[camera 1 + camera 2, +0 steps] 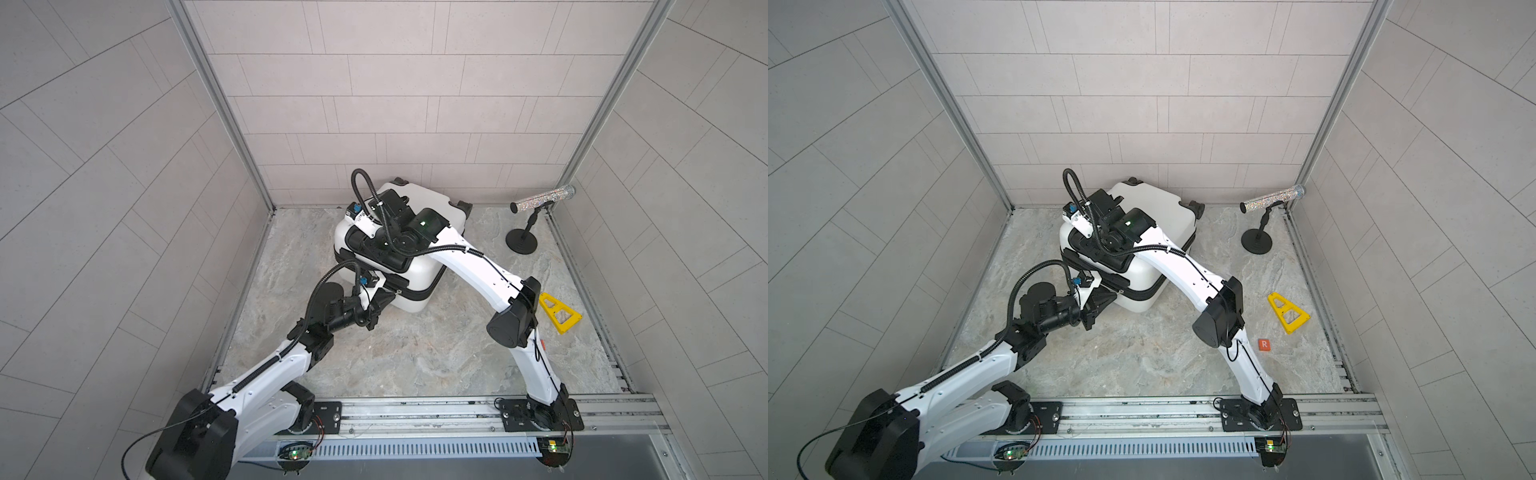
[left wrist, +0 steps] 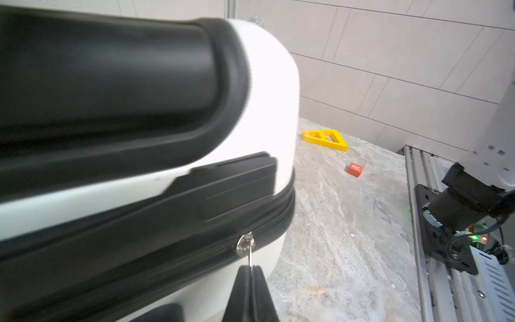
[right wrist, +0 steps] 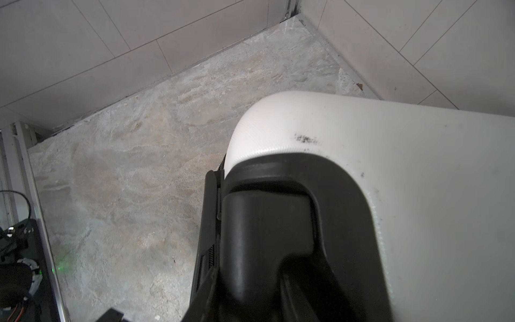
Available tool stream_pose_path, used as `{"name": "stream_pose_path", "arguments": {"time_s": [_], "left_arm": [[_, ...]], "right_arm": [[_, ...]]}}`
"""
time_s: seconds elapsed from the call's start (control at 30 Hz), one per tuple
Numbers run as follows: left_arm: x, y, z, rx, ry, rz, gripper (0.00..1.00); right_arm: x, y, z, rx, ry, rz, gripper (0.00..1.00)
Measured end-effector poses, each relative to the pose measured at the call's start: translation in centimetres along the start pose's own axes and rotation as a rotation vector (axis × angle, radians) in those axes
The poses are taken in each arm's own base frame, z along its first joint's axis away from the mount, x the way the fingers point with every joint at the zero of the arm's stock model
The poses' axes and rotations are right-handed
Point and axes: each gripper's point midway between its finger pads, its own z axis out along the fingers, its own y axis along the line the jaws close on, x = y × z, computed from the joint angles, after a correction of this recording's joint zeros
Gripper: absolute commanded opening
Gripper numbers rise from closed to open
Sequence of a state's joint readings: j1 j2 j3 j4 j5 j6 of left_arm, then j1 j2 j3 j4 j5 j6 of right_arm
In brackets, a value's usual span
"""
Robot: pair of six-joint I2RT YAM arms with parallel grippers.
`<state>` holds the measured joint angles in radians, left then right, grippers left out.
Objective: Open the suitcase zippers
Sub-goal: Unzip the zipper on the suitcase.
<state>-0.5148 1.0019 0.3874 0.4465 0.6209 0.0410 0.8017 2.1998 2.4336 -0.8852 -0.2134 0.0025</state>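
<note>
Tabletop (image 1: pixel 415 353): marbled slab, walled on three sides.

Suitcase (image 1: pixel 415 286): lies on its side by the far edge, a little left of that edge's middle, wheels toward the back wall.

Right gripper (image 3: pixel 250 267): reaches over the case onto the black top handle (image 3: pixel 264 223). It is black on black, so I cannot tell whether the jaws clamp the handle or only straddle it.

Zippers (image 2: pixel 167 259): a black band round the middle seam, which looks shut on both sides of the slider.

Left gripper (image 2: pixel 250 271): at the case's near side, pressed together and pinching the thin metal pull (image 2: pixel 250 259) that hangs from the silver slider (image 2: pixel 245 245), just short of the rounded near corner.

Step in hand (judgement): running the slider along the seam, with most of the track left to open.

To do it well:
- Draw along the band, not away from the shell, so the slider does not jam.
- Turn the wrist with the curve at the corner.
- The tab is slim and smooth and may slip from the pinch, so go slowly.
- The glossy case may slide or tip, so press down on the handle to brace it.
</note>
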Motion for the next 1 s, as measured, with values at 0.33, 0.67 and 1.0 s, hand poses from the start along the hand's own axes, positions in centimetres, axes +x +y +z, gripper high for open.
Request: {"name": "stream_pose_path", "arguments": {"time_s": [0.33, 0.67, 1.0], "left_arm": [[-0.5, -3.7, 2.2, 0.093, -0.032, 0.053, 0.00], [0.4, -6.8, 4.3, 0.178, -0.035, 0.050, 0.16], [-1.7, -5.4, 1.8, 0.049, -0.058, 0.110, 0.37]], "right_arm": [[-0.8, -1.0, 1.0, 0.048, -0.038, 0.116, 0.00], [-1.3, -1.2, 2.0, 0.051, -0.068, 0.121, 0.00], [2.8, 0.2, 3.2, -0.027, 0.069, -0.072, 0.00]]}}
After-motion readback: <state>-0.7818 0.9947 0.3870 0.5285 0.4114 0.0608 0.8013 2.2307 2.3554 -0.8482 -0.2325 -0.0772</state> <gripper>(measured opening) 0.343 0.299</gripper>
